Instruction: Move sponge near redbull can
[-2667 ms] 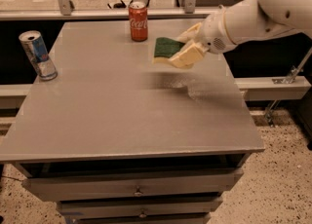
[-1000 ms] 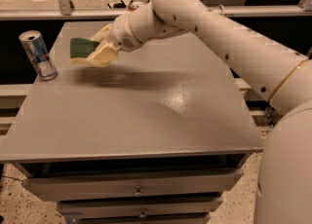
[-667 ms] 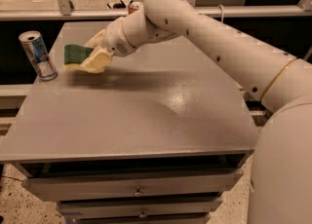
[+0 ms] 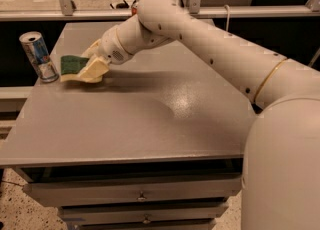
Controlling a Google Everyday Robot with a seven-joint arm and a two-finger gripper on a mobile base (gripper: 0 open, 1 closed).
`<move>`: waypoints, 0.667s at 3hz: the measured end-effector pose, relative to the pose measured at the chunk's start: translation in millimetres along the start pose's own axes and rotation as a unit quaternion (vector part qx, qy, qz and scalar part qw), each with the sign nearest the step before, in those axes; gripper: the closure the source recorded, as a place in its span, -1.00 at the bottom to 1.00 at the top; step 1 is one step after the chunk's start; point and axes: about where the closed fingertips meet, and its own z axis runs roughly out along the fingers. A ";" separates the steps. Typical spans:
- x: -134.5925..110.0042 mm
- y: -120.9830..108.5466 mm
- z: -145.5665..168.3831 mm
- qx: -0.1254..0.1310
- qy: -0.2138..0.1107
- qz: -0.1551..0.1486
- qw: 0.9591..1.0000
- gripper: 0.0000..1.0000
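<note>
The sponge (image 4: 74, 66), dark green on top with pale yellow foam below, is at the left of the grey table (image 4: 150, 119), low over or on its surface; I cannot tell which. My gripper (image 4: 89, 65) is opening around the sponge's right end, with cream fingers (image 4: 94, 68) above and below it. The redbull can (image 4: 39, 56), silver and blue with a silver top, stands upright at the table's left edge, a short gap left of the sponge. My white arm reaches in from the right across the table.
The top of an orange-red can (image 4: 134, 7) peeks out behind my arm at the table's back edge. Drawers (image 4: 140, 196) sit below the table front. A railing and glass run behind the table.
My gripper has carried the sponge from the table's right back area leftward and down, ending close beside the redbull can. The cans have not moved.
</note>
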 end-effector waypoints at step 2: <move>5.8 -3.1 14.3 -0.007 0.010 0.006 1.000 -0.76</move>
